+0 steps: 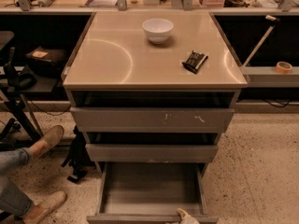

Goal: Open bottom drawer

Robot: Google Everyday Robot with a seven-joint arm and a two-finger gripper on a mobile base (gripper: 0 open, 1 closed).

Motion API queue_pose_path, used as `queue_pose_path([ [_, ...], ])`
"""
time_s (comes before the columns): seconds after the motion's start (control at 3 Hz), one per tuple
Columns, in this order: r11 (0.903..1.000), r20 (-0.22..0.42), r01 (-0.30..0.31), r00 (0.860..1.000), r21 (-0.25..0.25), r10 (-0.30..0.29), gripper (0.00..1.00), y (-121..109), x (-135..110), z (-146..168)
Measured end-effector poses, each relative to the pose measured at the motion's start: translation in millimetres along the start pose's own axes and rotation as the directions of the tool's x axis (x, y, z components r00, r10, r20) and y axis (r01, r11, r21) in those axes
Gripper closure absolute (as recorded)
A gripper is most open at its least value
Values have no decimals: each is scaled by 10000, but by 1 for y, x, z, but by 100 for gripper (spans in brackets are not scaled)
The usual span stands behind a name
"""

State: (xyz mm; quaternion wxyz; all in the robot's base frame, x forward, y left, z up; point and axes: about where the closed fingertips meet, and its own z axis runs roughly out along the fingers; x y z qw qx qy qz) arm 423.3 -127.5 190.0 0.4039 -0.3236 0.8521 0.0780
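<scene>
The bottom drawer (pixel 150 188) of the grey cabinet stands pulled far out toward me, showing its shallow grey tray. Its flat front edge (pixel 149 218) runs along the bottom of the view. My gripper (pixel 186 215) shows only as a pale tip at that front edge, right of centre, at the very bottom of the frame. Above it are the middle drawer front (pixel 152 152) and the taller top drawer front (pixel 152 119) with white scratch marks, both pushed in.
On the cabinet top (pixel 117 55) stand a white bowl (pixel 157 30) and a small black object (pixel 195 61). A seated person's legs and shoes (pixel 44 143) are at the left, beside a black bag (pixel 77 155). A shelf with a tape roll (pixel 283 67) is at the right.
</scene>
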Motion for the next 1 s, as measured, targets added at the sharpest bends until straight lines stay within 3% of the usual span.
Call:
queue_pose_path([
  [0.33,10000,0,0,10000,0,0,12,0,0,0],
  [0.67,10000,0,0,10000,-1,0,0,0,0,0],
  [1.0,10000,0,0,10000,-1,0,0,0,0,0],
])
